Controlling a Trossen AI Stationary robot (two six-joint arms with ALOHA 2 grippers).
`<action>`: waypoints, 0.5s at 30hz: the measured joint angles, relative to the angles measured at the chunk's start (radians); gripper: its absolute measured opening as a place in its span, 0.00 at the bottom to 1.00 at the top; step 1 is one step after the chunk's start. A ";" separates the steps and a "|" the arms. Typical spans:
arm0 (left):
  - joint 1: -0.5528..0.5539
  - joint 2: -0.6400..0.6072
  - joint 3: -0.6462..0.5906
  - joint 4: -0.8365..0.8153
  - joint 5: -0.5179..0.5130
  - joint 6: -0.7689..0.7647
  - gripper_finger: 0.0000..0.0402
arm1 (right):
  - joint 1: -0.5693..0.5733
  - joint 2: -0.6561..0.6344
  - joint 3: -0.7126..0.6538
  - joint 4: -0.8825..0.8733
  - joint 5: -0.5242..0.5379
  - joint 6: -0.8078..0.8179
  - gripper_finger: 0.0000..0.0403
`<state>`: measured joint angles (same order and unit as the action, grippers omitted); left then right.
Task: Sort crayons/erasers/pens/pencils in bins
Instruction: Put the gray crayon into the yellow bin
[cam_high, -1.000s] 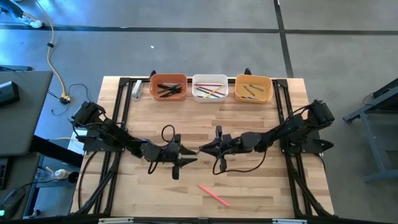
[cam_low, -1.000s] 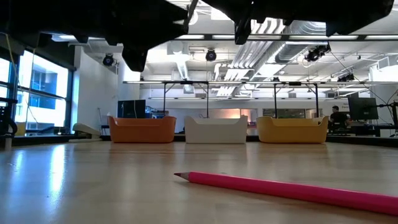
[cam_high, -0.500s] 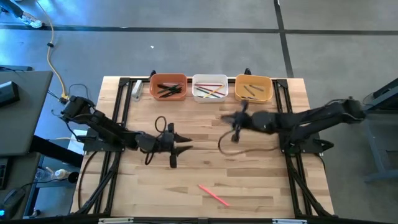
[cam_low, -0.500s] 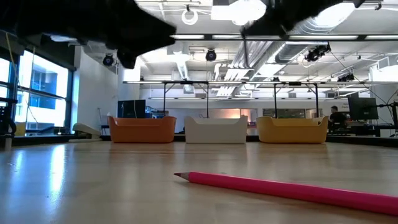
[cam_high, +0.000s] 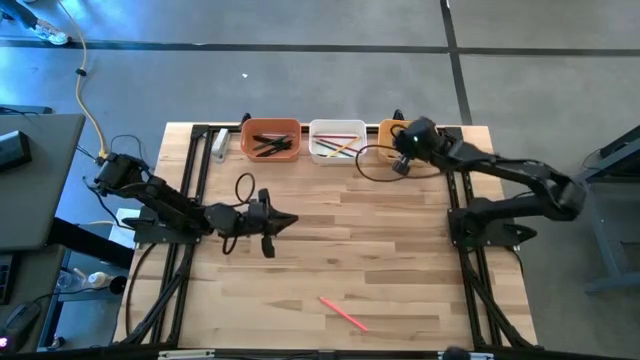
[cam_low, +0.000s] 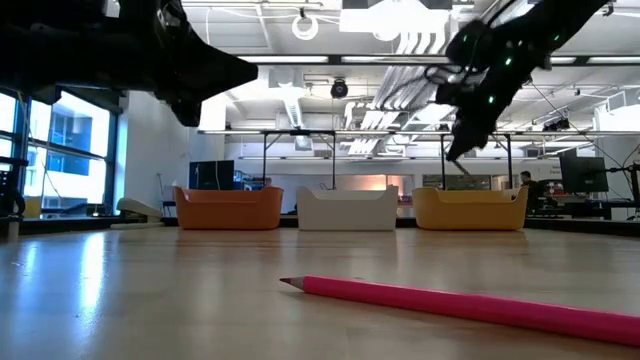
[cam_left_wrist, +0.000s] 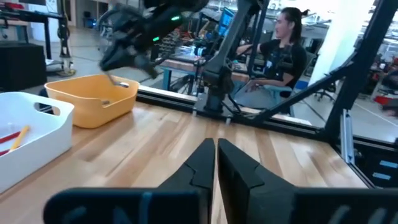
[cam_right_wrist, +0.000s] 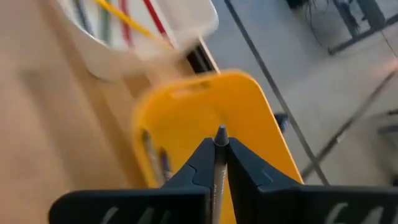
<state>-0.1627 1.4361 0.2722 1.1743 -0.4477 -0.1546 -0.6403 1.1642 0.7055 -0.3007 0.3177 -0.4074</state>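
Your right claw (cam_right_wrist: 220, 163) is clamped on a grey pencil (cam_right_wrist: 219, 171), point forward, above the yellow-orange bin (cam_high: 403, 148) at upper right, presumably to drop it among the dull-coloured sticks already inside. Your left claw (cam_left_wrist: 216, 163) idles pressed together mid-bench. A pink pencil (cam_high: 343, 312) lies unsorted (lower centre). No writing is legible.

The left arm reaches low across the table from its left side, and the left gripper (cam_high: 287, 220) hangs in the air with its two fingers (cam_left_wrist: 205, 163) pressed together and nothing between them. The right arm stretches far toward the back, and the right gripper (cam_right_wrist: 219, 140) is squeezed on a thin grey stick (cam_right_wrist: 217, 171).
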 joint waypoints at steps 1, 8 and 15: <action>0.000 0.000 0.000 0.000 0.002 0.001 0.02 | -0.028 0.027 0.000 0.013 -0.004 -0.026 0.02; 0.000 0.000 0.000 -0.001 0.022 0.017 0.00 | -0.170 0.213 0.000 0.093 -0.060 -0.125 0.02; 0.003 0.001 0.000 -0.002 0.022 0.019 0.00 | -0.222 0.327 0.000 0.169 -0.068 -0.151 0.02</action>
<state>-0.1596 1.4368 0.2722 1.1721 -0.4256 -0.1352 -0.8623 1.4913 0.7052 -0.1317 0.2492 -0.5583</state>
